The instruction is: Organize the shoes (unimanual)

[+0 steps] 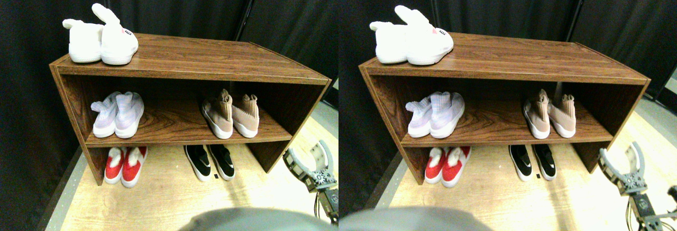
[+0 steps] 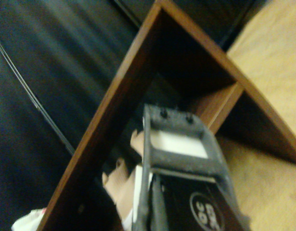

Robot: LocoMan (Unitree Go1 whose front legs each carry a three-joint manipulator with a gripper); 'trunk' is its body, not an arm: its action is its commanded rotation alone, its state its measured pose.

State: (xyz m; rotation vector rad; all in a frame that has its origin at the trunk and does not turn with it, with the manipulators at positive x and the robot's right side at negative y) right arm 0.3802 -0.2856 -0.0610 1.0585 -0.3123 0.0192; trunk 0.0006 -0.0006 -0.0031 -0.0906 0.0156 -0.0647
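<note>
The right gripper (image 1: 313, 163) hangs by the shelf unit (image 1: 185, 62), jaws spread and holding nothing, so this looks like the approach to a first pick. The tan sock sneakers (image 1: 231, 116) sit on the middle shelf up and ahead of the jaws; the black slip-ons (image 1: 210, 162) lie on the floor level with them. Next comes a reach inward (the wrist view is blurred, perhaps aimed at the tan pair).
</note>
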